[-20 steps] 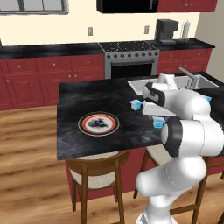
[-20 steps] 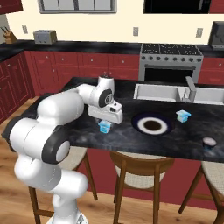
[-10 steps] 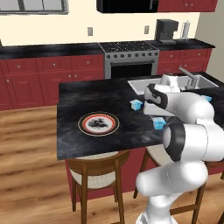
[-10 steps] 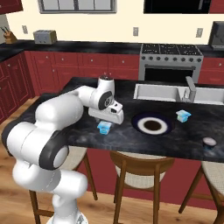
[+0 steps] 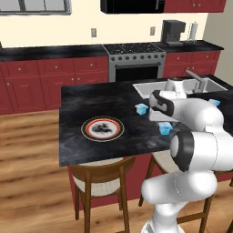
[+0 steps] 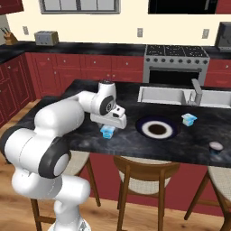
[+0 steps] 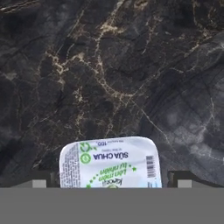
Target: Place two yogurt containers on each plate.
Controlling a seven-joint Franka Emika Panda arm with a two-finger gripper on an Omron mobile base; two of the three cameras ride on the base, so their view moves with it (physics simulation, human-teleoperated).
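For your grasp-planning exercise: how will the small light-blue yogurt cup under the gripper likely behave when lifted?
The small light-blue yogurt cup looks light, given its size beside the gripper. Its flat white foil top suggests thin walls that may dent. Squat and square-edged, it probably won't roll.

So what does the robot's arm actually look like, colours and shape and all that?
The arm is glossy white, built from fat rounded segments with dark grey to black bands at the joints. Its hand is a white blocky piece with a black patch on its side. The gripper ends in two small dark square-tipped jaws. No cables or markings can be seen.
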